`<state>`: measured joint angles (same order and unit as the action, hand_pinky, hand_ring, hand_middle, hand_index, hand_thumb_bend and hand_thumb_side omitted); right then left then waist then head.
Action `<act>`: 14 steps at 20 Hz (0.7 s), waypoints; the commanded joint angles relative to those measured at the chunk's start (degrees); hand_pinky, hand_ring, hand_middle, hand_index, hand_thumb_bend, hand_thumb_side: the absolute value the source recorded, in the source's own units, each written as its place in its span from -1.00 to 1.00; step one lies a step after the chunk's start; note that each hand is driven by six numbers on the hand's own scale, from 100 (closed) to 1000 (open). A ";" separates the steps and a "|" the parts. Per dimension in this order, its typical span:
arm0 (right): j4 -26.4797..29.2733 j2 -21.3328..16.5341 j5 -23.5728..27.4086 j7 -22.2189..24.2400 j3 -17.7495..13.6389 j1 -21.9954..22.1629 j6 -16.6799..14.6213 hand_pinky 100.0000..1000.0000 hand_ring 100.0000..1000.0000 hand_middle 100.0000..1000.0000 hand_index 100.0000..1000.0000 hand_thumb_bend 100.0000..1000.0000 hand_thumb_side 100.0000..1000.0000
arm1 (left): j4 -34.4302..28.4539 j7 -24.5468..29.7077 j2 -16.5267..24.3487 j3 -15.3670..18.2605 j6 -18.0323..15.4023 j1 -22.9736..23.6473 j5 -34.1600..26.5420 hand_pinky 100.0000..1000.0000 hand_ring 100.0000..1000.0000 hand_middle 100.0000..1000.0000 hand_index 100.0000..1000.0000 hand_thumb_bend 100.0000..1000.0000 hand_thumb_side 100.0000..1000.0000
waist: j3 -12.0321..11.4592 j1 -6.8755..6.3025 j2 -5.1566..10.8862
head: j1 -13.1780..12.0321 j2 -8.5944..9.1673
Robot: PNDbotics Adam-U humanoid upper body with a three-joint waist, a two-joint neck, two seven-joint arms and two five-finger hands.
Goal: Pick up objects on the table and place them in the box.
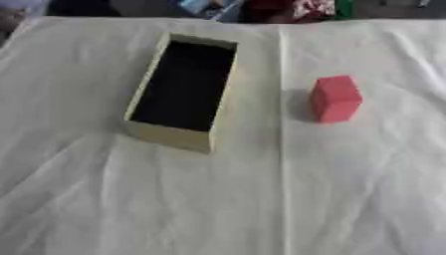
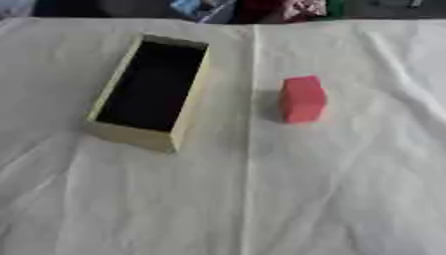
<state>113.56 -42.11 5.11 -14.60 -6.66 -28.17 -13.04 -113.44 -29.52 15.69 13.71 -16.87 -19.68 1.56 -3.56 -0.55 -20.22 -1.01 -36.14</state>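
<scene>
A red block (image 1: 334,98) stands upright on the white cloth (image 1: 218,199) that covers the table, to the right of an open box (image 1: 168,135) and clear of it, with a long crease in the cloth running between the two. The box is pale yellow outside and dark inside, long and narrow, set at a slight angle with its near end toward the robot; nothing can be seen lying in it. Neither of the robot's hands shows in either view, so whether their fingers are spread or curled cannot be told. The block looks like a solid little brick with flat faces and square edges, taller than it is wide, and probably light and stiff, perhaps foam or painted wood, so it should neither crush nor sag when held. Its matte faces look unlikely to be slippery. The sensible hold would be across two opposite upright faces, thumb on one and fingers on the other, somewhere around the middle of its height, since a touch near the top might tip it over on the soft, wrinkled cloth. Being on the right, it seems to suit the right hand, which would then carry it left over the crease and lower it into the box's dark opening.
</scene>
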 commanded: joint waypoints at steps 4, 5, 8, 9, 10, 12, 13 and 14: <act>-4.91 -9.41 -5.12 4.78 6.09 -6.38 4.92 0.62 0.56 0.60 0.69 -1.00 -0.21 | -1.15 0.37 2.20 0.03 -0.01 -0.46 0.28 0.05 -0.02 -0.07 0.25 -0.73 -1.00 | -0.53 1.36 2.08 | 0.53 0.17; -6.17 -10.71 -5.92 5.58 7.38 -7.55 5.70 0.62 0.57 0.61 0.70 -1.00 -0.21 | -1.15 0.45 2.31 -0.05 0.02 -0.42 0.27 0.05 -0.02 -0.07 0.25 -0.73 -1.00 | -0.64 1.52 2.18 | 0.67 0.12; -9.55 -14.79 -8.43 8.09 11.46 -10.75 6.67 0.63 0.62 0.66 0.73 -1.00 -0.17 | -1.15 0.67 2.53 -0.26 0.08 -0.44 0.19 0.05 -0.02 -0.07 0.25 -0.74 -1.00 | -0.91 1.83 2.38 | 1.07 0.10; -10.85 -16.21 -9.30 8.96 12.87 -11.78 6.62 0.63 0.63 0.68 0.74 -1.00 -0.19 | -1.15 0.76 2.58 -0.35 0.10 -0.46 0.15 0.05 -0.02 -0.07 0.25 -0.73 -1.00 | -1.03 1.93 2.44 | 1.23 0.08; -12.20 -17.62 -10.17 9.83 14.29 -12.76 6.28 0.63 0.64 0.68 0.74 -1.00 -0.20 | -1.15 0.85 2.58 -0.44 0.12 -0.48 0.09 0.05 -0.02 -0.07 0.25 -0.74 -1.00 | -1.17 1.97 2.48 | 1.42 0.07; -14.94 -20.35 -11.88 11.54 17.06 -14.53 5.10 0.63 0.66 0.70 0.75 -1.00 -0.23 | -1.15 1.05 2.57 -0.63 0.13 -0.57 -0.04 0.05 -0.02 -0.07 0.25 -0.74 -1.00 | -1.50 2.03 2.54 | 1.88 0.11; -16.29 -21.33 -12.72 12.38 18.42 -15.42 4.44 0.64 0.68 0.72 0.76 -1.00 -0.24 | -1.15 1.15 2.59 -0.72 0.13 -0.62 -0.11 0.05 -0.02 -0.07 0.25 -0.74 -1.00 | -1.66 2.06 2.57 | 2.11 0.15; -17.68 -21.77 -13.57 13.23 19.81 -16.44 3.85 0.64 0.69 0.73 0.77 -1.00 -0.24 | -1.15 1.25 2.62 -0.79 0.14 -0.65 -0.17 0.05 -0.02 -0.07 0.25 -0.74 -1.00 | -1.75 2.10 2.62 | 2.28 0.17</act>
<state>97.23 -60.58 -7.13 -2.38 12.27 -43.62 -8.57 -113.44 -28.61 16.71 12.96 -16.69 -19.67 1.50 -5.29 0.78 -19.80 0.92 -36.16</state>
